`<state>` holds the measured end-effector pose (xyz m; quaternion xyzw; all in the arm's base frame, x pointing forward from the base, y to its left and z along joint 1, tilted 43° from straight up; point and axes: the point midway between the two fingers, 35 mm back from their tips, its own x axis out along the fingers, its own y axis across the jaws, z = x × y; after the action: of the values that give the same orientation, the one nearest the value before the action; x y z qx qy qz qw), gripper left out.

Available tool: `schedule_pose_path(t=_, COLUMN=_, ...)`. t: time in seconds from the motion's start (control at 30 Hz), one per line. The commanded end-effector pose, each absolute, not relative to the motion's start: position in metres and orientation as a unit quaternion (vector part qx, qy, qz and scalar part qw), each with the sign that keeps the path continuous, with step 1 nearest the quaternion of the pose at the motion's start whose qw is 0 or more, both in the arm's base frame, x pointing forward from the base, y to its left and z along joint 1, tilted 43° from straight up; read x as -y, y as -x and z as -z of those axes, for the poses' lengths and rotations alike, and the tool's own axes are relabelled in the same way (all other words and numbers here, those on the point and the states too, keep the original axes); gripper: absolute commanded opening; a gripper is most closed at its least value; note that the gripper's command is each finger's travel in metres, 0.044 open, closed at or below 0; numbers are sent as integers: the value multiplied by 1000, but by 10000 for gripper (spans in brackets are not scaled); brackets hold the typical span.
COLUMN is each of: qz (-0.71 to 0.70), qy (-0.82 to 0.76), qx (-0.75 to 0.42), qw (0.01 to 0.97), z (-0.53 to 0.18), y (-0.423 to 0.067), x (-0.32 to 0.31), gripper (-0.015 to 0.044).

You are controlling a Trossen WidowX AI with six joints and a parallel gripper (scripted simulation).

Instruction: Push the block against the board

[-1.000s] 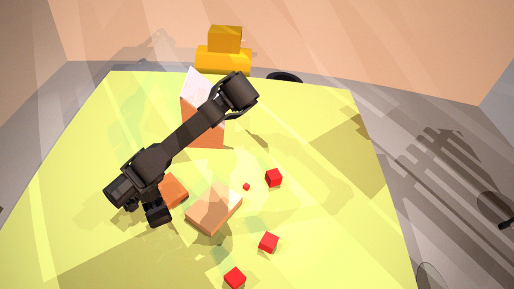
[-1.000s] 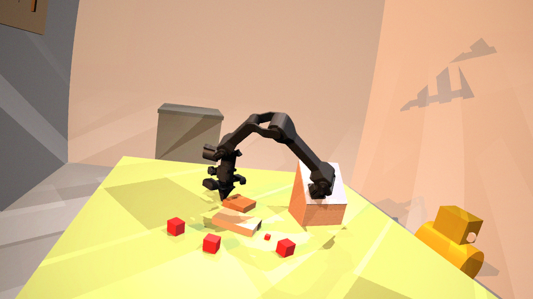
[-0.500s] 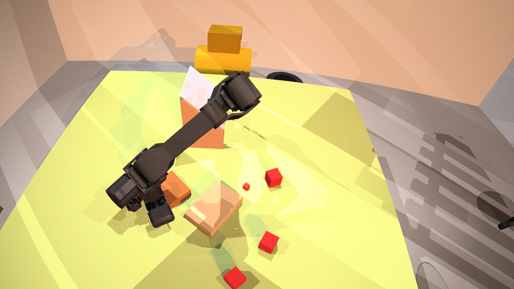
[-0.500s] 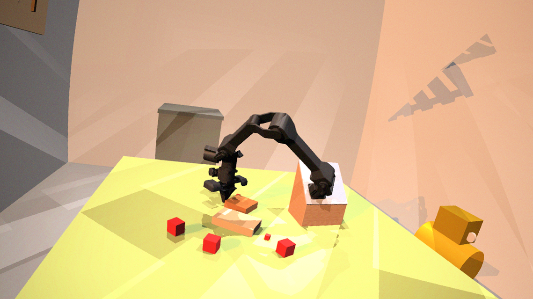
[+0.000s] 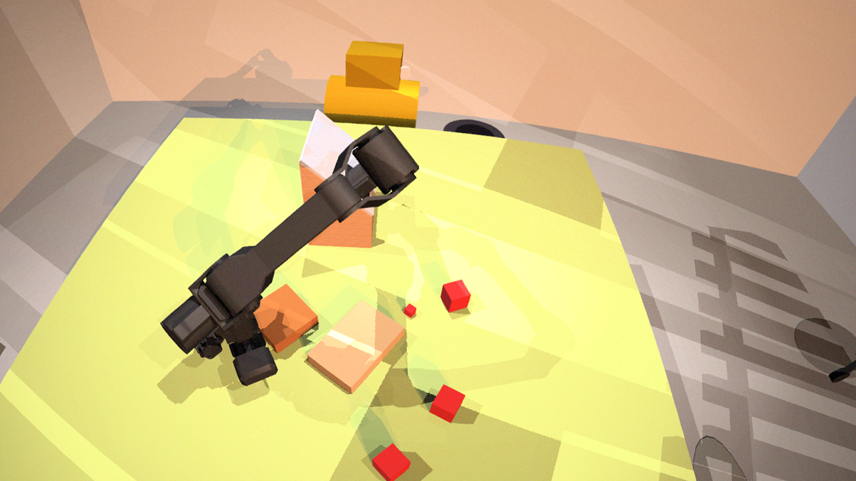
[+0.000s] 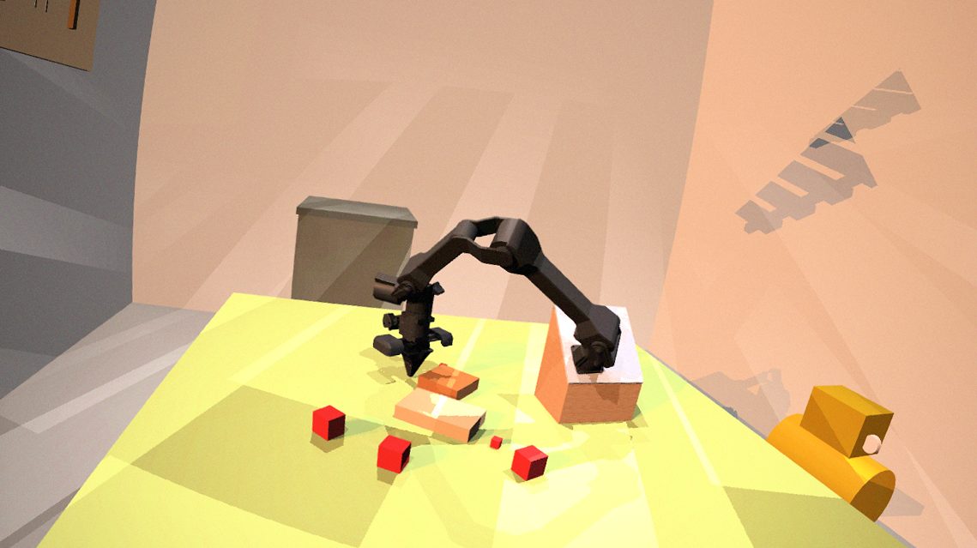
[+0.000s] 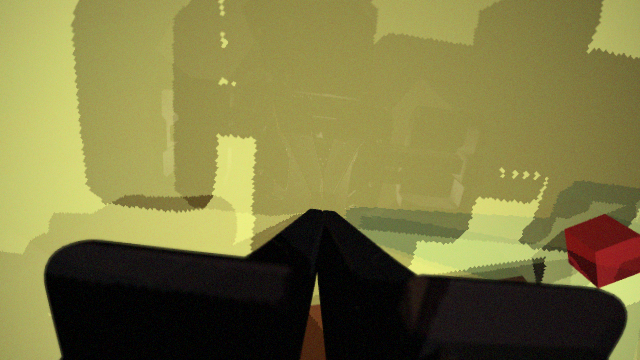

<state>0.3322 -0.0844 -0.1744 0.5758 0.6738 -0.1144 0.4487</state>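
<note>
The square block [image 5: 288, 318] [image 6: 449, 381] is a small, flat, dark orange piece on the yellow table. The board [image 5: 356, 345] [image 6: 440, 416] is a larger, paler, flat piece lying just to its right in the top view. Their facing sides are very close, and I cannot tell whether they touch. My gripper [image 6: 413, 369] [image 7: 320, 223] is shut on nothing. It points down with its tip at table level, a little back from the block's side that faces away from the board. A sliver of the block [image 7: 312, 336] shows under the fingers in the wrist view.
Three red cubes [image 5: 455, 295] [image 5: 446, 402] [image 5: 391, 462] and a tiny red one [image 5: 410, 309] lie around the board. One red cube [image 7: 600, 249] shows in the wrist view. The arm's pedestal [image 5: 344, 225] [image 6: 589, 398] stands behind. A yellow object [image 5: 371, 88] lies off the table.
</note>
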Motion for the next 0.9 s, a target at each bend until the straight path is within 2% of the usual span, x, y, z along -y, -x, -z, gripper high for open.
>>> schedule_pose_path(t=0.0, qz=114, qy=-575, qx=-674, qw=450, z=178, y=-335, x=90, gripper=0)
schedule_pose_path(t=0.37, qz=114, qy=-574, qx=-673, qw=451, z=187, y=-342, x=101, gripper=0)
schedule_pose_path(t=0.6, qz=116, qy=-574, qx=-673, qw=452, z=145, y=-337, x=134, gripper=0)
schedule_pose_path(t=0.87, qz=99, qy=-562, qx=-676, qw=465, z=139, y=-336, x=130, gripper=0)
